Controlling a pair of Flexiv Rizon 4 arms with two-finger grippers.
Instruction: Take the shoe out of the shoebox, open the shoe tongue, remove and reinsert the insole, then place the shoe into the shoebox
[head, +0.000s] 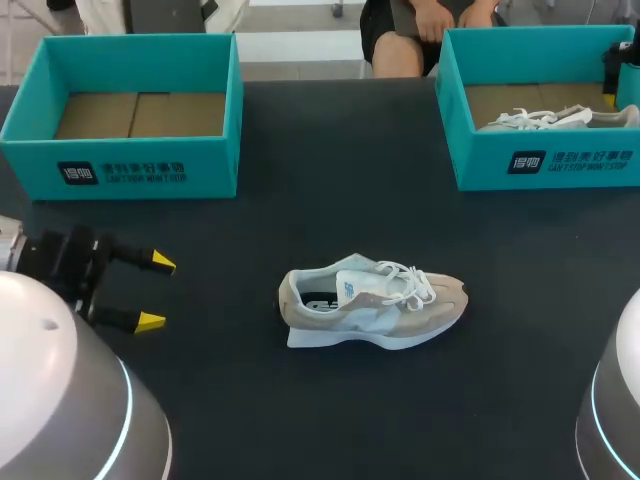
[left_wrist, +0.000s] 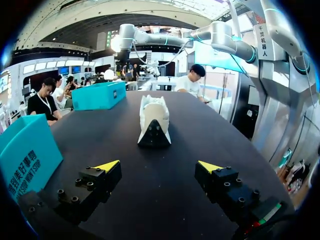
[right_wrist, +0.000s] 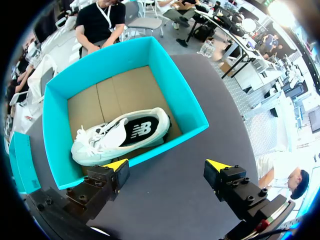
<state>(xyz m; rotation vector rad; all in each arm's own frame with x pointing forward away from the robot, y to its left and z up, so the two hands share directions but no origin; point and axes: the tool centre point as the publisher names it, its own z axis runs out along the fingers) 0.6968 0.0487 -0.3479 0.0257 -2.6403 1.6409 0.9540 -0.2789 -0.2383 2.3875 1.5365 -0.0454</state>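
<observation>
Shoe (head: 372, 300): frame centre, upright.
Left gripper (head: 155, 292): spread wide, empty.
Right gripper (right_wrist: 167, 167): spread wide, empty.
Method: one pins, other opens.

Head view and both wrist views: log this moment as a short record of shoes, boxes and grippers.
beige shoe: on the table, outside both boxes, toe toward my right
left shoebox: empty, bare cardboard floor
right shoebox: holds a white shoe sitting upright
left gripper: open, empty, shoe's heel ahead of it, not touching
right gripper: open, empty, above the table beside the right shoebox
task state: shoe out of the box, no gripper on it
</observation>
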